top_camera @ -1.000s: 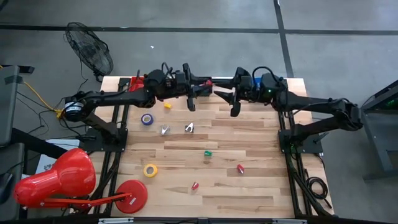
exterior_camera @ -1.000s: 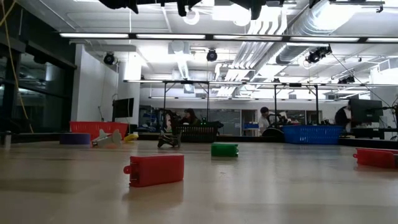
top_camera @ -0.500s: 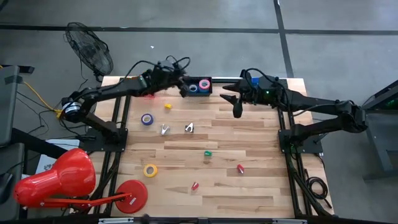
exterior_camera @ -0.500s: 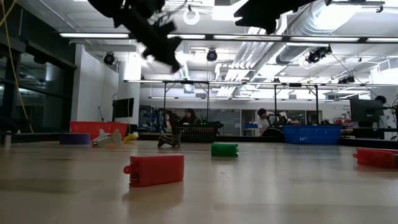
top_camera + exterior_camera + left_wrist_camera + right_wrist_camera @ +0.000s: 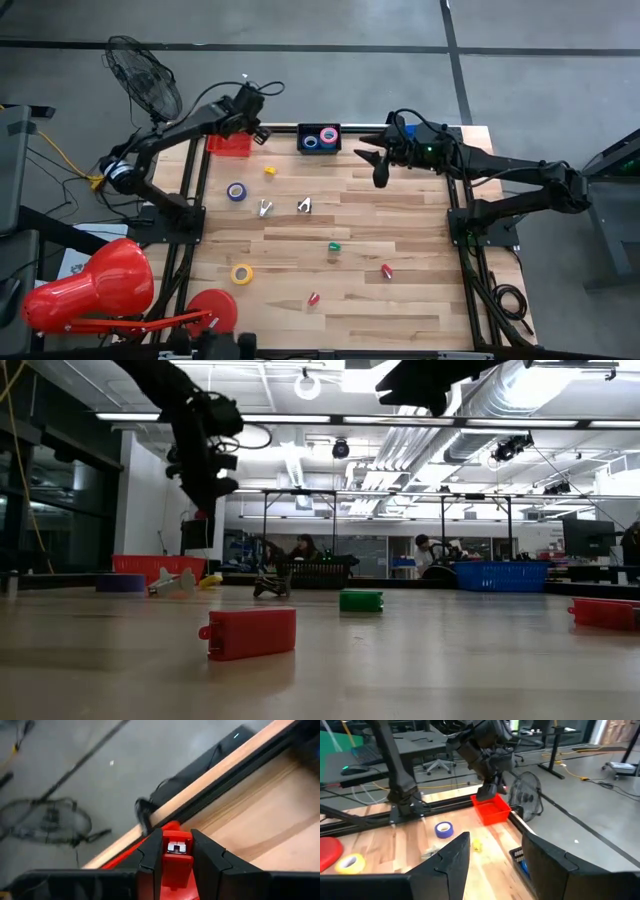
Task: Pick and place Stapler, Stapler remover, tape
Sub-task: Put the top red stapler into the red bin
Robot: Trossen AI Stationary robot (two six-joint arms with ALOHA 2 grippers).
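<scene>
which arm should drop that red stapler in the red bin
Left. The left claw is shut on the red stapler and hangs above the red bin at the table's far left corner. The right claw is open and empty near the far edge, well right of the bin.

pale wooden plank table [image 5: 400,230] | red plastic bin [image 5: 230,146] at far left table edge | dark bin [image 5: 319,139] at far edge, mid-table | large flat red disc [image 5: 211,315] on near left corner | red lamp shade [image 5: 85,290] off-table beside the disc | black floor fan [image 5: 145,90] beyond far left corner | blue mesh basket [image 5: 503,576] at far right table edge
</scene>
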